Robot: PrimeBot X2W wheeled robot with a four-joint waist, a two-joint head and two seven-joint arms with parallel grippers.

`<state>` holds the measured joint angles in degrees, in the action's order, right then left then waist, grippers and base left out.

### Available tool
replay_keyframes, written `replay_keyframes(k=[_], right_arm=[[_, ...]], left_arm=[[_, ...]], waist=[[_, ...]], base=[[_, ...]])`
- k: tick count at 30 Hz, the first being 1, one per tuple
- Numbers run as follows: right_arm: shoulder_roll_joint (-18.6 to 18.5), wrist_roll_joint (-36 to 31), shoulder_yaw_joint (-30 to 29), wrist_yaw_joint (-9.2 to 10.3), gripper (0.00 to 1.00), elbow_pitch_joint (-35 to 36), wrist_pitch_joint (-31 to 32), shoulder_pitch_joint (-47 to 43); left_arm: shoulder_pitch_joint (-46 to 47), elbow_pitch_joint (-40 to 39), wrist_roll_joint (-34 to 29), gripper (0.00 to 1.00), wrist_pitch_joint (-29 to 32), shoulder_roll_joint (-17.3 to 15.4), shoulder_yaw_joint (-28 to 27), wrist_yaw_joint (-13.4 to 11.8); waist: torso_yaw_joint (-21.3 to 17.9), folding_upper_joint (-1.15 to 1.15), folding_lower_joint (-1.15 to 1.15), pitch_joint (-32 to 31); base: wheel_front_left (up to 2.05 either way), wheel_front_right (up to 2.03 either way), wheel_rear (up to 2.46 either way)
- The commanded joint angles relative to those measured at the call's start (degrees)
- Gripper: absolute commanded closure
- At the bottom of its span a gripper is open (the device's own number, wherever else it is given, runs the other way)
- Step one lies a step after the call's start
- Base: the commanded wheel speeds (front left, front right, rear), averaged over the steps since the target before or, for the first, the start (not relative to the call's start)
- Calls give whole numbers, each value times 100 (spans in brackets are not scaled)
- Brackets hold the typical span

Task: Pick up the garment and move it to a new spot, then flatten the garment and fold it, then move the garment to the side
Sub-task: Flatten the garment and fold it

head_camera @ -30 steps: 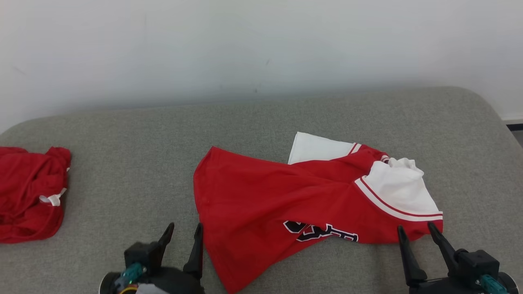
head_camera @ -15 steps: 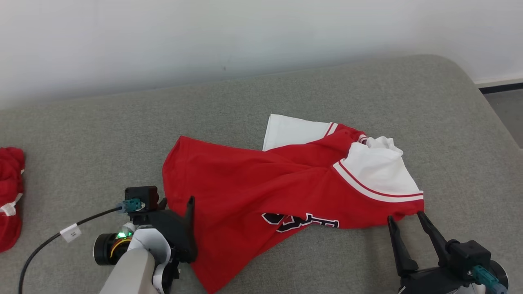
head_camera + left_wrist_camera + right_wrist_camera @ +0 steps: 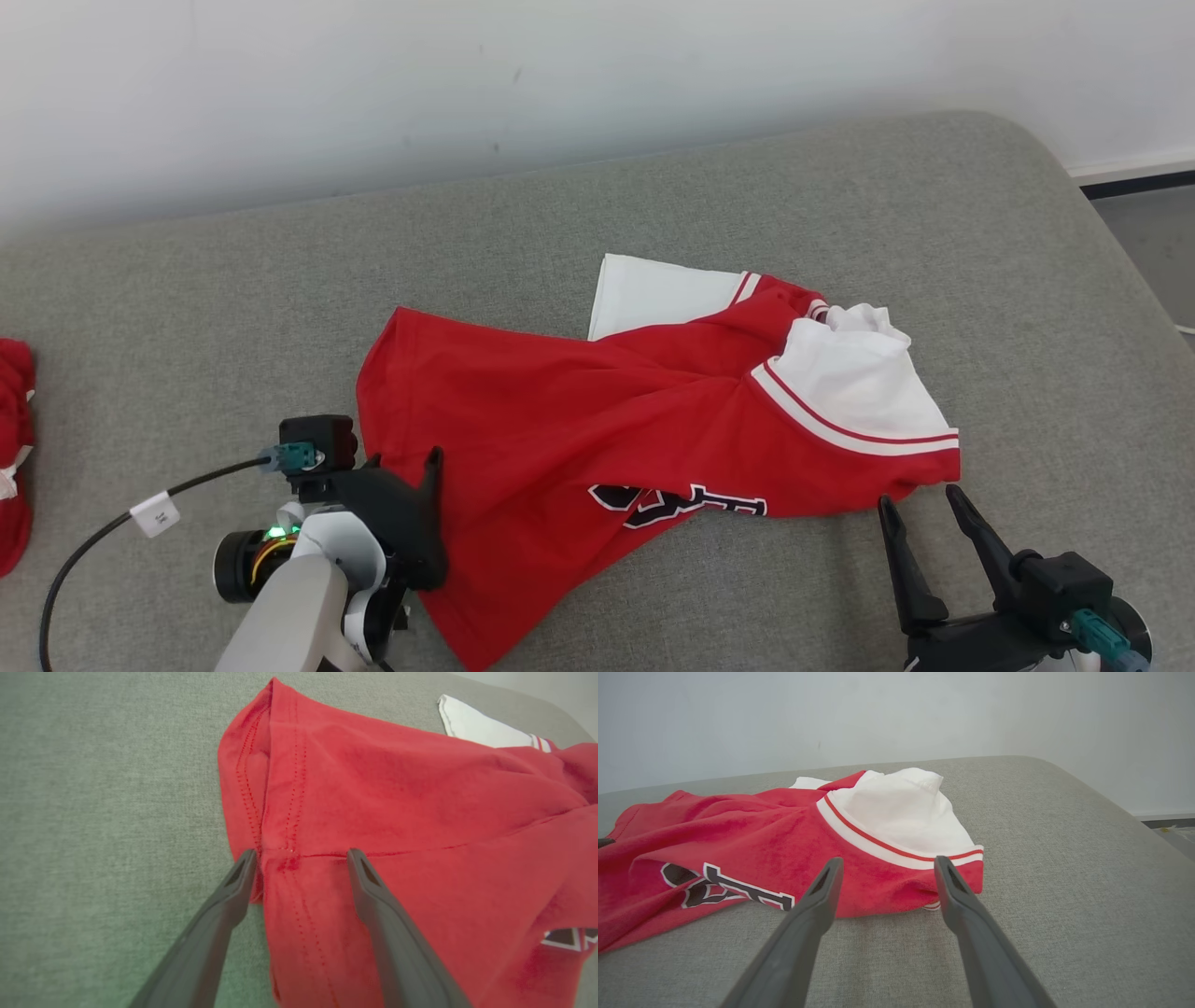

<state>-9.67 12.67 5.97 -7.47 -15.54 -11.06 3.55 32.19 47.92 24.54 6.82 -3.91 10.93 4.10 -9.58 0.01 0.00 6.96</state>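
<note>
In the head view, the red-and-white short-sleeved jersey with dark lettering (image 3: 597, 439) lies rumpled in the middle of the grey fabric mattress (image 3: 840, 205). One white sleeve is bunched over its 3 o'clock end. A second red garment (image 3: 11, 467) sits well apart at 9 o'clock. The left hand (image 3: 403, 467) is at the jersey's 8 o'clock hem and the right hand (image 3: 920, 499) is just short of its 4 o'clock corner.

In the left wrist view, the left hand (image 3: 302, 854) is spread wide. One finger is at the hem's edge and the other is over the red cloth, astride the side seam.

In the right wrist view, the right hand (image 3: 888, 861) is also wide and holds nothing, with the bunched white sleeve (image 3: 901, 812) at 12 o'clock beyond its tips.

This looks like the approach to a two-corner grasp. Next, each hand likely needs to lower and pinch its edge.
</note>
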Motion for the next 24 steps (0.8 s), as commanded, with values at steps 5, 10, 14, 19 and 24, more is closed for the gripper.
replay_keyframes(k=[5, 10, 14, 19, 24], right_arm=[[-41, 32, 55, -5, 0, 2, -11, 73], [-52, 55, 80, -5, 0, -5, -26, 98], [-60, 67, 69, -5, 0, -20, -36, 98], [-62, 75, 42, -5, 0, -26, -44, 136], [-161, 102, -26, -5, 0, 103, 75, 314]], left_arm=[[190, 94, 123, 0, 89, 32, 81, 83], [260, 167, 189, 39, 114, 43, 117, 109], [343, 236, 140, 65, 112, 6, 148, 57], [386, 253, 123, 100, -42, -47, 139, -20], [424, 203, 117, 100, -217, -86, 124, -107]], waist=[[6, -1, 0, 5], [-12, -1, 0, 40], [-29, -1, 0, 69], [-27, -1, 0, 90], [7, -1, 0, 134]], base=[[0, 0, 0], [0, 0, 0], [0, 0, 0], [0, 0, 0], [0, 0, 0]])
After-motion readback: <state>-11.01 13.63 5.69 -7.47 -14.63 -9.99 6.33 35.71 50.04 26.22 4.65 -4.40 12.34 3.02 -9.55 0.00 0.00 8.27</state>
